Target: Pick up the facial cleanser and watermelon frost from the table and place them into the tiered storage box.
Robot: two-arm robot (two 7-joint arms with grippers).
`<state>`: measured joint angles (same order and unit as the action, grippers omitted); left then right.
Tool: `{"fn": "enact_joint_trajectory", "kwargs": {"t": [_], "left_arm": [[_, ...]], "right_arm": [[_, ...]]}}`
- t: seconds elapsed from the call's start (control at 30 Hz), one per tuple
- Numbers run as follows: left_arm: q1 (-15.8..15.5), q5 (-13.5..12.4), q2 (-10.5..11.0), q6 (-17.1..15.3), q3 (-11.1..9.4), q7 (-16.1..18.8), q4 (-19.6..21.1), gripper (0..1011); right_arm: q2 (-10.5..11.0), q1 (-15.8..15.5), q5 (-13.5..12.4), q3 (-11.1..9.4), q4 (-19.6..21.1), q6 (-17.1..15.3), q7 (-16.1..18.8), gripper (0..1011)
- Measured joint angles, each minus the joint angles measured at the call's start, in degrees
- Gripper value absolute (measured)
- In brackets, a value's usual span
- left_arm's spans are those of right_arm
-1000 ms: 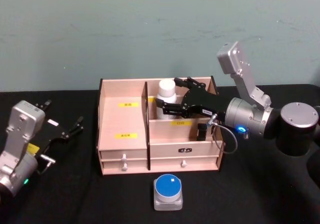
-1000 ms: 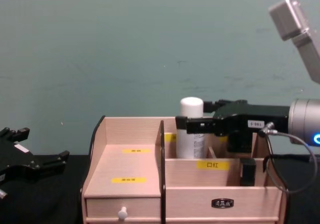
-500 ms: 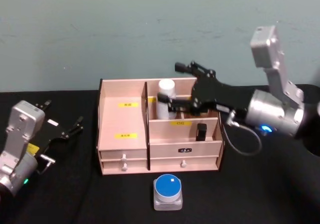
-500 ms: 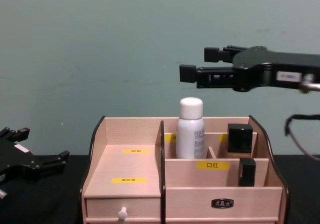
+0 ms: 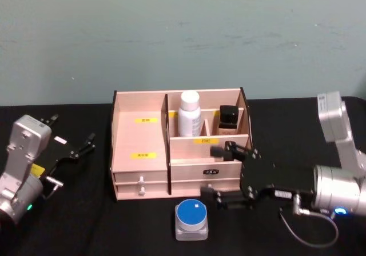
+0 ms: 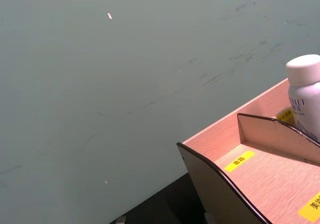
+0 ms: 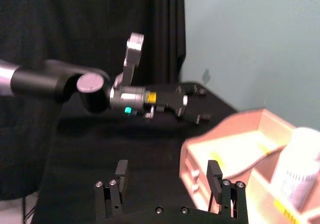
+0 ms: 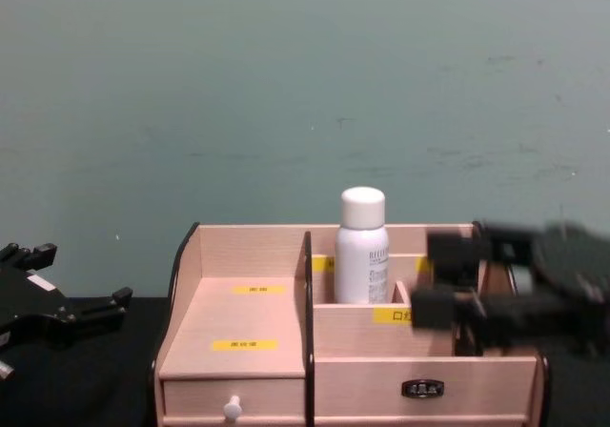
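Note:
The facial cleanser (image 5: 189,114), a white bottle with a white cap, stands upright in a back compartment of the tiered storage box (image 5: 140,144); the chest view shows the bottle (image 8: 362,257) too. The watermelon frost (image 5: 191,218), a small grey case with a round blue lid, lies on the black table in front of the box. My right gripper (image 5: 209,171) hangs open and empty before the box's right front, just right of and above the blue case. Its fingers (image 7: 214,172) stand wide apart. My left gripper (image 5: 73,146) rests open at the far left of the table.
A small black box (image 5: 229,119) sits in the back right compartment beside the bottle. Two small drawers with white knobs (image 5: 141,180) line the organiser's front. A teal wall stands close behind. Black tabletop lies bare between the left gripper and the organiser.
My right gripper let go of the white bottle, rose open above the organiser, then dropped down in front of it near the blue case. The bottle stays in its compartment. The left arm is still.

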<state>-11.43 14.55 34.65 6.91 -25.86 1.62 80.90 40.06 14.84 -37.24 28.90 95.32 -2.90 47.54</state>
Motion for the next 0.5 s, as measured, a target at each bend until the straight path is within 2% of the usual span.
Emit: {"fn": "enact_joint_trajectory", "kwargs": {"t": [0.13, 0.3, 0.5], "left_arm": [[0.0, 0.0, 0.0, 0.0, 0.0, 0.0, 0.0, 1010], [0.0, 0.0, 0.0, 0.0, 0.0, 0.0, 0.0, 1010], [0.0, 0.0, 0.0, 0.0, 0.0, 0.0, 0.0, 1010]], "right_arm": [[0.7, -0.6, -0.3, 0.9, -1.7, 0.6, 0.8, 1000], [1.3, -0.4, 1.4, 3.2, -4.7, 0.9, 1.2, 1000], [0.4, 1.4, 5.4, 6.4, -8.2, 0.8, -0.1, 1000]]}}
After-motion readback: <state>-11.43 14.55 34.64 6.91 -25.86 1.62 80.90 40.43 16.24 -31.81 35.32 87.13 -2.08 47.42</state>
